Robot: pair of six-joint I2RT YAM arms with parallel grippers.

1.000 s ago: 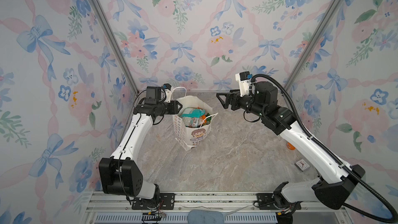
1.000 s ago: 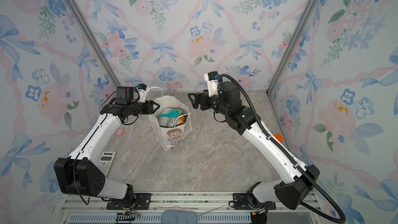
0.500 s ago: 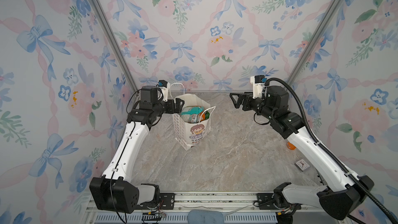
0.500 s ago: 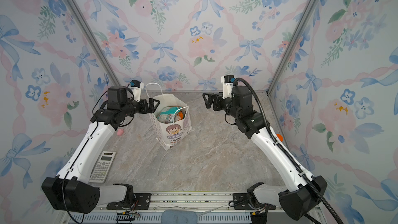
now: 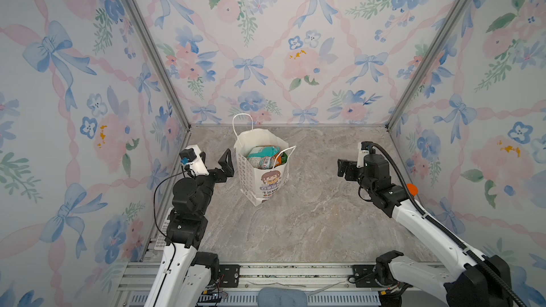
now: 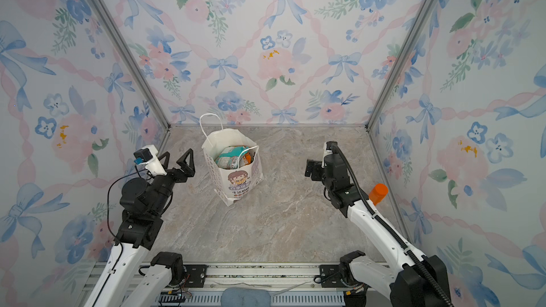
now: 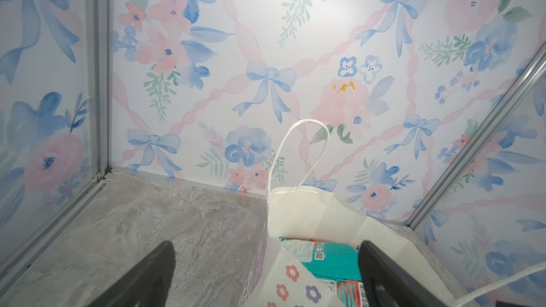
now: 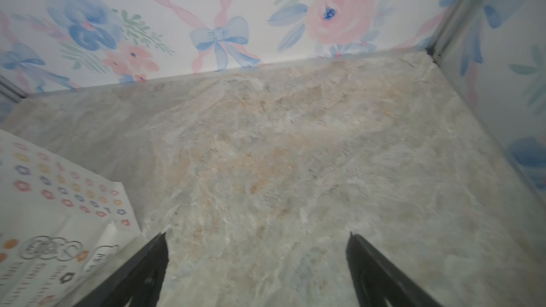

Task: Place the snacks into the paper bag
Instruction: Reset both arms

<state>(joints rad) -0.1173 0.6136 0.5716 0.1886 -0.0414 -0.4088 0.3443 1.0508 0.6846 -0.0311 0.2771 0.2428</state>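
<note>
The snacks (image 5: 263, 157) are flat, glossy plastic pouches. A teal one, a pale printed one and an orange edge can be made out, stacked inside the paper bag (image 5: 267, 183) nearly to its rim. The left wrist view shows the teal pouch (image 7: 325, 258) bearing a small square code. The bag is an upright, box-shaped sack of matte cream-white paper, with a cartoon girl on its front panel and rows of small flowers on its side panels. Of its two white cord handles, the rear handle (image 5: 243, 122) stands up in a loop and the front handle (image 5: 288, 152) sags across the mouth. The bag stands on a table (image 5: 295, 222) with a veined grey-beige stone pattern, toward the floral back wall (image 5: 295, 69). Just beside the bag's flowered side, the left tool (image 6: 178, 156) is spread wide and empty, and its black triangular fingers (image 6: 186, 163) are angled upward. Well apart from the bag on the opposite side, the right tool (image 5: 344, 168) is likewise spread and empty above bare table. Beyond that tool, an orange cylindrical bottle (image 6: 378, 193) stands by the side wall (image 6: 443, 172).
</note>
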